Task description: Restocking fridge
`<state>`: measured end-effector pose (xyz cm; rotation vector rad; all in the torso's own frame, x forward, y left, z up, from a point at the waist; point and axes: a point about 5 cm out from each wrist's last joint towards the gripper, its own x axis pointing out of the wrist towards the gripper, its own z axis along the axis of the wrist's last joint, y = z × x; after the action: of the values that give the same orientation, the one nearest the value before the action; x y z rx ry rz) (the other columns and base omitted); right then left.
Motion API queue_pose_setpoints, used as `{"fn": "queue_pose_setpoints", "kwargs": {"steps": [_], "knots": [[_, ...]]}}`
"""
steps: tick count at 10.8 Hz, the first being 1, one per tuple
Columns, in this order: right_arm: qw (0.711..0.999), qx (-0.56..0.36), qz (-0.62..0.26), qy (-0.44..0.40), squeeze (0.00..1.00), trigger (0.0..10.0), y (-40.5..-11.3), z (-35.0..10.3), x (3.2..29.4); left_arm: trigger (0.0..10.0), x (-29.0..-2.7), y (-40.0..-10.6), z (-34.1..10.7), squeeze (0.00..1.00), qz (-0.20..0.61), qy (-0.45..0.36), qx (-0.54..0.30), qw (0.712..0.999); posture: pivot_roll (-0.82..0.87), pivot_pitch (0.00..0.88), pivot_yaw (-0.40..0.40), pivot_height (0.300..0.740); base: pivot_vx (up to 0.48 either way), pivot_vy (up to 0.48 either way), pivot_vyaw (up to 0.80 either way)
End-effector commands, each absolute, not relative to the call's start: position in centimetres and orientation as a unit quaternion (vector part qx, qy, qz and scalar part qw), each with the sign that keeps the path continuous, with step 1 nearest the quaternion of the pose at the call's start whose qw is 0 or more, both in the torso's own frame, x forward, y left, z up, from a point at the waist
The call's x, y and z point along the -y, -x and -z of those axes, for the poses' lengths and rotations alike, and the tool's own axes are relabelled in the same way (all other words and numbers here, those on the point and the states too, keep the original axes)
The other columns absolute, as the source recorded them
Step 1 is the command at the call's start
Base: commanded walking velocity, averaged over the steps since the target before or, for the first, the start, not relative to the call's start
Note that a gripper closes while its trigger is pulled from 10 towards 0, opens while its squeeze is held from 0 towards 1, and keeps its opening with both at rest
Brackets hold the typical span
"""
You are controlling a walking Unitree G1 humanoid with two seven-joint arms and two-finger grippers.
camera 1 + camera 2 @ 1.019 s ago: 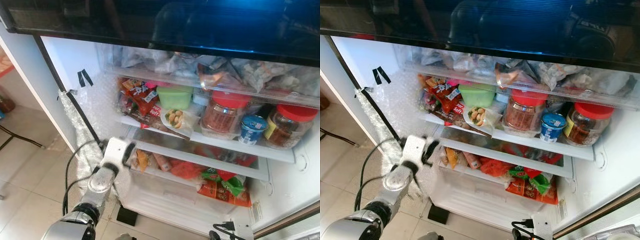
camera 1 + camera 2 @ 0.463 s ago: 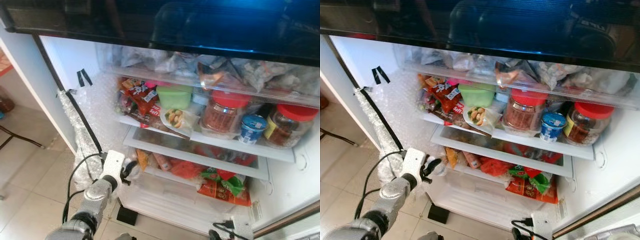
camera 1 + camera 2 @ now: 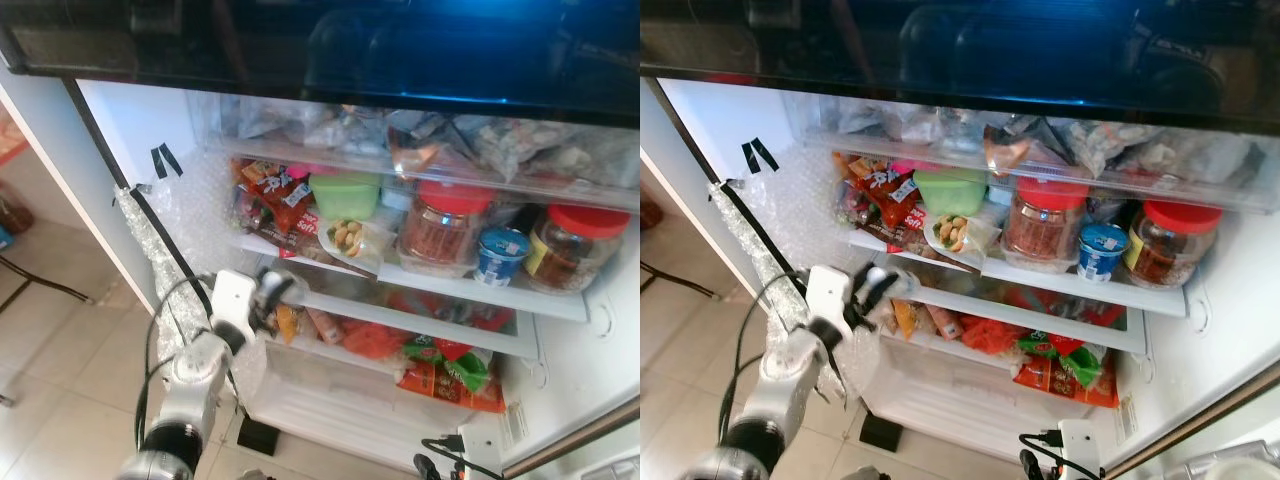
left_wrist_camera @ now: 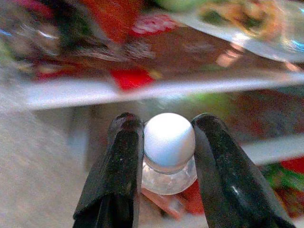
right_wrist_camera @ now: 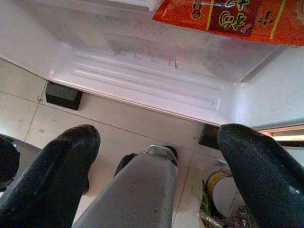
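In front of the open fridge [image 3: 150, 130], we hold our left gripper [image 3: 272, 292] up at the left end of the lower shelf [image 3: 400, 315], just below the middle shelf [image 3: 1040, 280]. Its two black fingers [image 4: 118, 161] are closed around a small clear bottle [image 4: 169, 156] with a white round cap [image 4: 169, 137]; the cap sits between the fingertips and touches both.

The middle shelf carries snack packets [image 3: 275, 195] on the left, a green tub [image 3: 345, 193], a bag of nuts [image 3: 350, 238], a jar with a red lid [image 3: 445, 225], a small blue-lidded pot [image 3: 503, 255] and a second red-lidded jar [image 3: 573, 245] at the far right. Orange and red packets [image 3: 440, 370] lie on the lower shelf beside the gripper.

Our right gripper [image 5: 159, 156] hangs low over the tiled floor [image 5: 28, 123] by the foot of the fridge, its fingers [image 5: 57, 171] spread wide apart and holding nothing.
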<state>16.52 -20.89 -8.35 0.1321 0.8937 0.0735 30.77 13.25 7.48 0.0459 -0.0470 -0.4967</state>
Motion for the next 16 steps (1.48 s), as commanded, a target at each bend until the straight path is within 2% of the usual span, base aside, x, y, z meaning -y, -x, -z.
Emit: {"fn": "queue_pose_setpoints", "kwargs": {"steps": [1, 3, 4, 7, 9, 12, 16], "knots": [[0.897, -0.436, -0.032, -0.071, 0.00, 10.0, -16.5, 8.4, 20.7, 10.0, -13.1, -30.2, -7.5, 0.00, 0.261, -0.021, 0.018, 0.965, -0.03, 0.000, 0.049, 0.677, 0.000, 0.000, 0.00], [0.896, -0.437, -0.032, -0.069, 0.00, 10.0, -16.7, 8.4, 20.7, 10.0, -13.2, -28.8, -8.8, 0.00, 0.270, -0.029, 0.040, 0.962, -0.02, 0.000, 0.047, 0.677, 0.000, 0.000, 0.00], [0.896, -0.437, -0.032, -0.067, 0.00, 10.0, -16.8, 8.3, 20.7, 10.0, -12.6, -28.3, -11.7, 0.00, 0.281, -0.041, 0.089, 0.955, -0.01, 0.000, 0.042, 0.677, 0.000, 0.000, 0.00], [0.896, -0.438, -0.035, -0.065, 0.00, 10.0, -17.0, 8.2, 20.8, 10.0, -11.0, -27.8, -15.8, 0.00, 0.301, -0.049, 0.141, 0.942, -0.01, 0.000, 0.039, 0.677, 0.000, 0.000, 0.00], [0.896, -0.438, -0.035, -0.064, 0.00, 10.0, -17.0, 8.3, 20.8, 10.0, -10.5, -27.5, -17.2, 0.00, 0.302, -0.052, 0.160, 0.938, -0.01, 0.000, 0.039, 0.677, 0.000, 0.000, 0.00], [0.895, -0.439, -0.036, -0.065, 0.00, 10.0, -16.9, 8.3, 20.8, 10.0, -11.2, -28.2, -18.0, 0.00, 0.274, -0.083, 0.178, 0.941, -0.01, 0.000, 0.039, 0.677, 0.000, 0.000, 0.00], [0.896, -0.438, -0.034, -0.066, 0.00, 10.0, -16.9, 8.3, 20.8, 10.0, -10.4, -28.0, -21.4, 0.00, 0.280, -0.051, 0.221, 0.933, 0.00, 0.000, 0.036, 0.677, 0.000, 0.000, 0.00]]}}
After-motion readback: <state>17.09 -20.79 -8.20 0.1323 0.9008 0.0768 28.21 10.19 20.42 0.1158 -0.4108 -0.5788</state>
